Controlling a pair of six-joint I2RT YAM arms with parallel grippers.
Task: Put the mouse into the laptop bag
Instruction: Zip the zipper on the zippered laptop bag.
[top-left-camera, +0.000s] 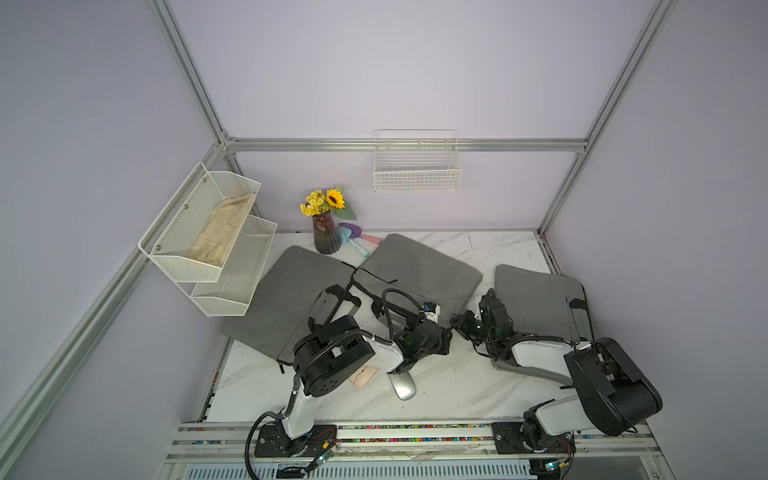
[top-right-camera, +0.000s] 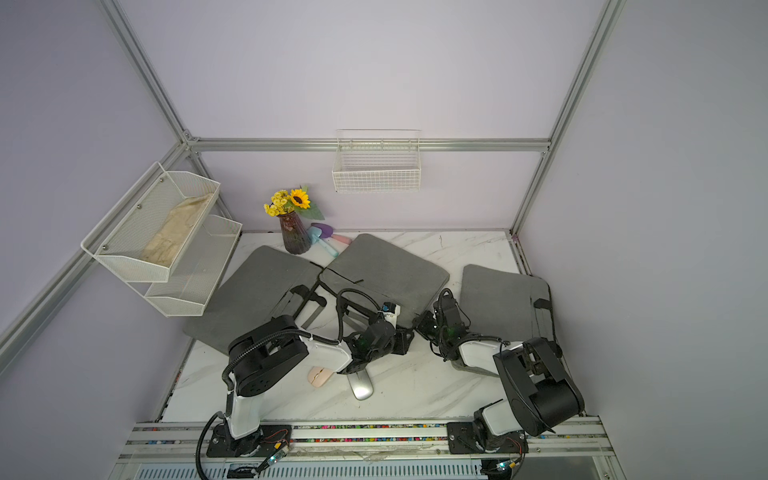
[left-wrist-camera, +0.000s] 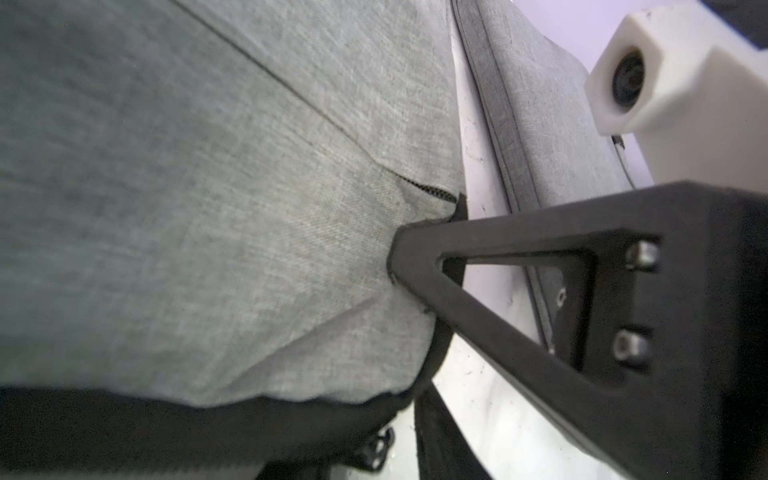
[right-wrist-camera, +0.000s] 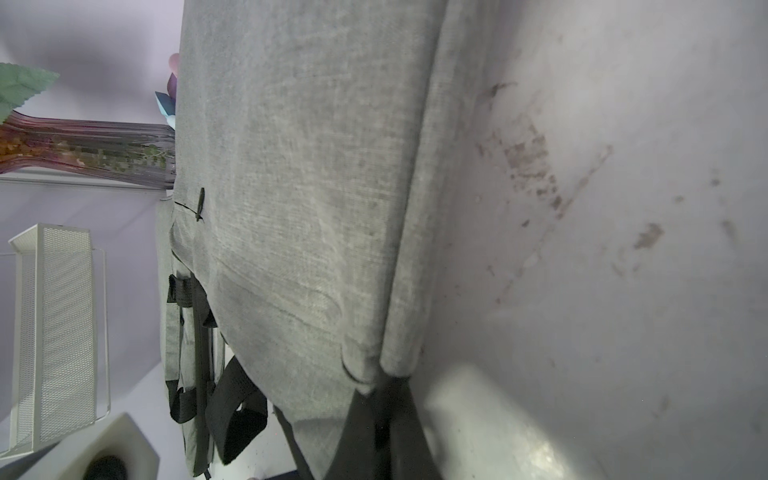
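While both arms were busy at the near corner of the middle laptop bag (top-left-camera: 419, 274), neither mouse was in a grip. The silver mouse (top-left-camera: 404, 385) lay flat on the table (top-left-camera: 457, 399) towards its front edge, well apart from the bag. A pink mouse (top-left-camera: 365, 376) lay just beside it, partly hidden under the left arm. I could not determine which of the two the task meant.

The right gripper (right-wrist-camera: 384, 415) had its jaws together, apparently pinching the bag's corner. The left gripper (top-left-camera: 446, 332) had its fingers by the bag's dark edge. That pair stood apart.

Assessment: either mouse would be light and rigid, with a smooth, curved shell likely to slip. The sound hold was across the narrow flanks at mid-length, taken low. The bag was soft and limp, and its mouth would need holding apart.
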